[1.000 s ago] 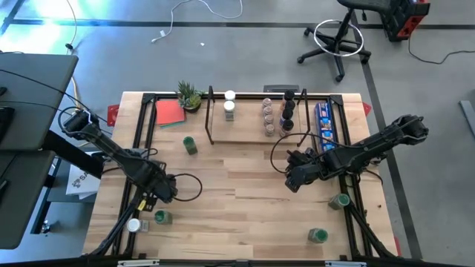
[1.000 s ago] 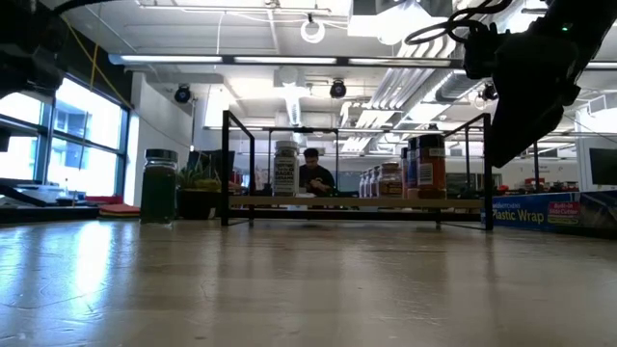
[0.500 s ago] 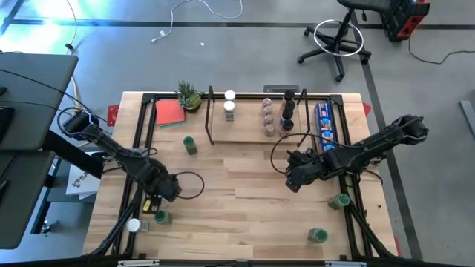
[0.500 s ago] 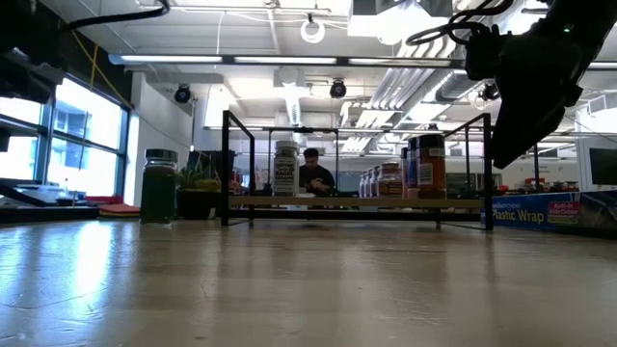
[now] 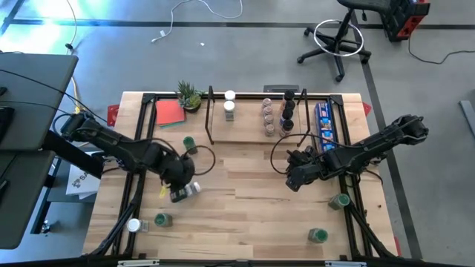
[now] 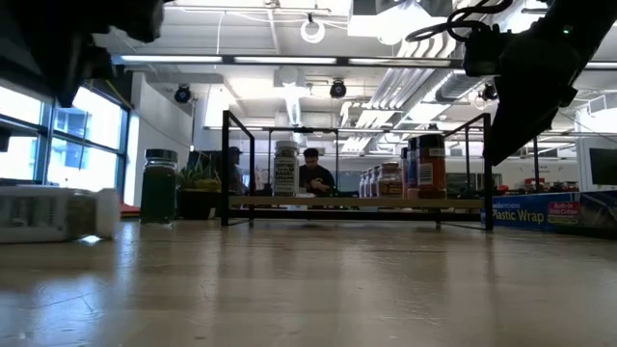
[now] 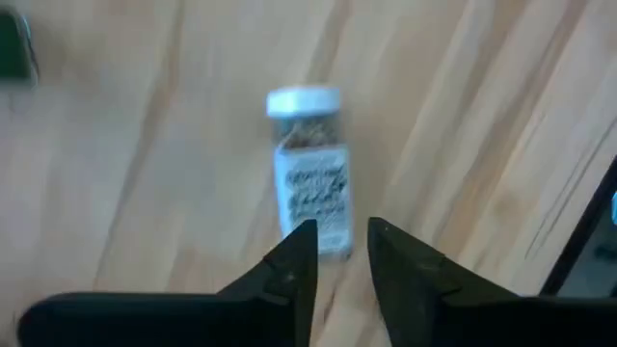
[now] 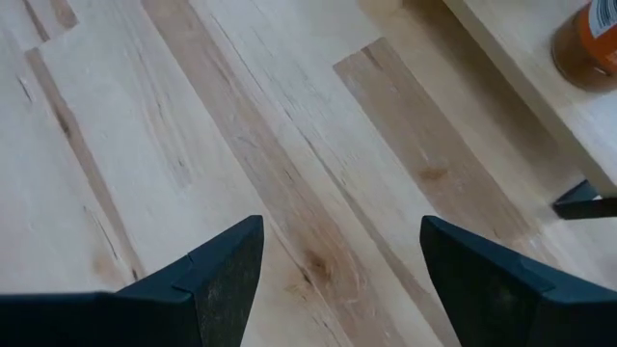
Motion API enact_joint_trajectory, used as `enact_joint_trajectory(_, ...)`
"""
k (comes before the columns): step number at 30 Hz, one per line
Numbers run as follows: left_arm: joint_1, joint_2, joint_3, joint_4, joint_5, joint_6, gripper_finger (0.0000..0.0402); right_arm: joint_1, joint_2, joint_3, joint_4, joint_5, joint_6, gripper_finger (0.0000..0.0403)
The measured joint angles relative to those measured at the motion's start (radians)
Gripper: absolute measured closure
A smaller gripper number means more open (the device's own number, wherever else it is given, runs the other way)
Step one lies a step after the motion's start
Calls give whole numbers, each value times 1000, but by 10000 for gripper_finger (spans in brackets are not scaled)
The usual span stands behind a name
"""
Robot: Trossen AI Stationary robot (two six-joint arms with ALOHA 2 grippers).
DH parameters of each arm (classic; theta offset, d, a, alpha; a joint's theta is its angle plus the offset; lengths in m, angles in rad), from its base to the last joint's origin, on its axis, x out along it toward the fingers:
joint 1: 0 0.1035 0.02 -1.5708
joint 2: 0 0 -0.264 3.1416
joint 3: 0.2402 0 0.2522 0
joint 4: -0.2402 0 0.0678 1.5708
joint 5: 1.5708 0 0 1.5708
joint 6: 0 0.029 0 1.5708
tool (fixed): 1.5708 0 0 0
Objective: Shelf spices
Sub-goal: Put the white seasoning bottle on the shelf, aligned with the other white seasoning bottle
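A white-capped spice jar (image 7: 310,169) lies on its side on the bare wood (image 5: 187,192), left of the table's middle. My left gripper (image 7: 337,253) hangs above the jar's bottom end, pointing down, with a narrow gap between its fingers and nothing in it. The low view shows the jar (image 6: 58,214) flat on the table, with the gripper clear above it. My right gripper (image 8: 337,260) stands open over bare wood, in front of the shelf (image 5: 256,133). The shelf holds several jars (image 5: 267,111).
Loose jars stand at the left by the shelf (image 5: 190,144), near left (image 5: 162,219) (image 5: 133,225) and near right (image 5: 340,201) (image 5: 318,235). A blue box (image 5: 324,122), a small plant (image 5: 189,95) and a red card (image 5: 171,113) sit along the far side.
My left gripper has swung toward the table's middle, rightward and a little toward the far edge. A white-capped jar now lies on its side under it, at a spot where neither the high view nor the low view showed one before.
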Motion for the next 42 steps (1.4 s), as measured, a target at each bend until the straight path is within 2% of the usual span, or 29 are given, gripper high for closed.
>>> enact_joint_trajectory(5,55,16,2,123,-4,63,330,0,0,0,-20,0,-1,128)
enact_joint_trajectory(9,98,72,2,172,51,95,315,0,0,0,-27,0,-1,128)
enact_joint_trajectory(13,128,159,2,172,119,154,267,1,0,0,-27,-1,-1,128)
enact_joint_trajectory(21,192,307,2,209,109,222,133,1,0,0,-54,-14,-1,128)
enact_joint_trajectory(25,205,377,2,216,105,258,97,1,0,0,-73,-31,0,128)
enact_joint_trajectory(32,209,475,2,221,127,295,100,1,0,0,-87,-44,19,128)
enact_joint_trajectory(36,212,491,3,220,157,307,137,0,0,0,-87,-39,25,128)
enact_joint_trajectory(41,212,478,2,220,174,284,203,0,0,0,-87,-26,50,128)
enact_joint_trajectory(42,217,473,5,220,183,275,204,0,0,0,-87,-25,51,128)
